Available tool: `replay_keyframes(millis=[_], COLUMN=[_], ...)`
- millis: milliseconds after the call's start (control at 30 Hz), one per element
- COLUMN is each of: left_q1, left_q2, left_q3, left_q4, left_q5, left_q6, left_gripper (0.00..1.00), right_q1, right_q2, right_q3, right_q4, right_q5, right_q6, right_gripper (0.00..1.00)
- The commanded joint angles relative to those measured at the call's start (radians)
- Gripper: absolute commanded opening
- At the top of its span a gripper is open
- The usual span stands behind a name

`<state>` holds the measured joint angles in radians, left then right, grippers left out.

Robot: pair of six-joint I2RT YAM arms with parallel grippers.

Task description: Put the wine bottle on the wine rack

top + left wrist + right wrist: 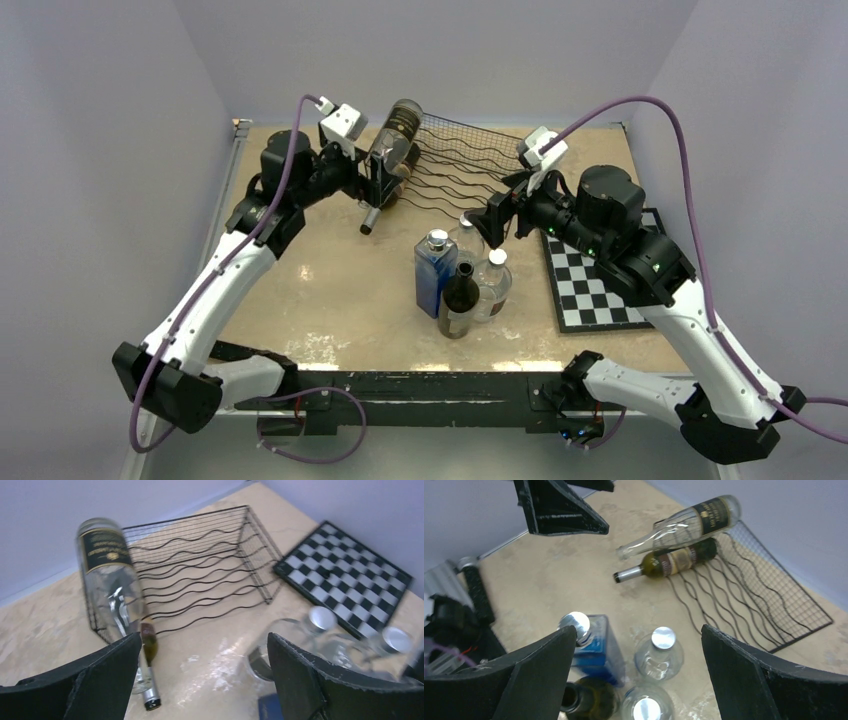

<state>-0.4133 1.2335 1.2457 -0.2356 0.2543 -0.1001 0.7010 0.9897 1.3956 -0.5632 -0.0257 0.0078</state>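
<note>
Jaws spread wide and holding nothing, the left claw point(202, 647) hovers just in front of the wine rack point(210, 575) at the far side of the desk point(45, 625). Just past one of its fingers, a clear bottle point(107, 580) with a black label lies at the rack's left end. A green bottle point(674, 560) lies alongside it, and both necks poke out over the desk. The right claw point(639, 632), equally wide and empty, hangs above a cluster of upright bottles mid-desk: a dark wine bottle point(460, 298) with an open neck, a blue bottle point(434, 270) and two capped clear bottles point(493, 280). A chessboard point(590, 285) lies off to the right. Two bottles look racked, though whether the clear one sits in a cradle or rests on its neighbour cannot be told. The dark wine bottle appears to be what remains. It has yet to be gripped, tipped flat and laid in a free cradle.
</note>
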Motion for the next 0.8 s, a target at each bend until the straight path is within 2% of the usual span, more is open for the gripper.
replay_keyframes(millis=[0, 67, 133, 333, 567, 767], left_q1=[-0.008, -0.029, -0.067, -0.262, -0.345, -0.388], left_q2=[-0.097, -0.137, -0.172, -0.201, -0.218, -0.217], left_q3=[0.036, 0.017, -0.005, -0.094, -0.191, -0.284], left_q4=[-0.096, -0.104, -0.116, -0.149, -0.058, 0.073], left_q5=[0.388, 0.457, 0.462, 0.232, 0.033, 0.028], left_q6=[0.033, 0.033, 0.048, 0.088, 0.021, -0.045], left_gripper=[0.99, 0.99, 0.99, 0.99, 0.99, 0.99], right_q1=[-0.001, -0.001, -0.001, -0.001, -0.001, -0.001], right_q2=[-0.014, -0.027, -0.036, -0.050, -0.072, -0.085], right_q3=[0.027, 0.005, -0.014, -0.033, -0.061, -0.073], right_q4=[-0.066, -0.056, -0.044, -0.025, -0.012, -0.011], right_q5=[-0.238, -0.233, -0.209, -0.129, -0.085, -0.036], right_q6=[0.002, 0.019, 0.033, 0.062, 0.079, 0.083], right_gripper=[0.99, 0.99, 0.98, 0.99, 0.99, 0.99])
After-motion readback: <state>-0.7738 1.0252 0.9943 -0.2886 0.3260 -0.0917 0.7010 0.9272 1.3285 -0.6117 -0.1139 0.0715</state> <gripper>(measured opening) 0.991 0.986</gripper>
